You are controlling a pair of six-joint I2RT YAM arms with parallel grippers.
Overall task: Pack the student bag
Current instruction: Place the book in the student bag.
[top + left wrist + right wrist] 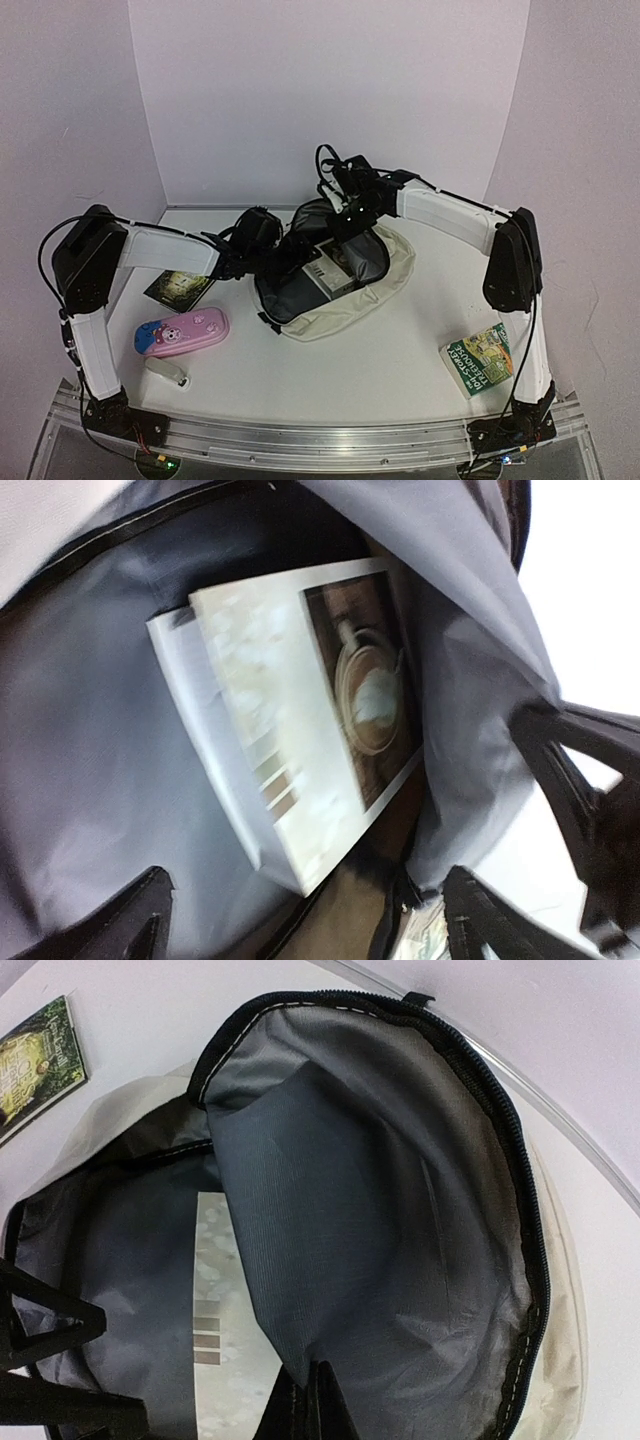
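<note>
Where the student bag [385,285] gapes, a book [290,730] lies inside.

Robot lab, white booth walls [330,100], alu rail [330,441]

Inventory of my station's surroundings:

1. Back wall [330,90]: a plain pale panel with a faint lilac cast. It stands beyond my left gripper [310,925] and my right gripper [308,1405] and meets the table in a straight seam.
2. Left side wall [60,120]: same plain finish, outboard of my left gripper.
3. Right side wall [590,120]: matching panel, outboard of my right gripper.
4. Table [380,370]: white and matt, lying beneath both grippers, with a straight near edge.
5. Metal rail [330,440]: ribbed aluminium along the table's near edge, behind both grippers.
6. Light: even and diffuse, casting soft shadows only.
</note>
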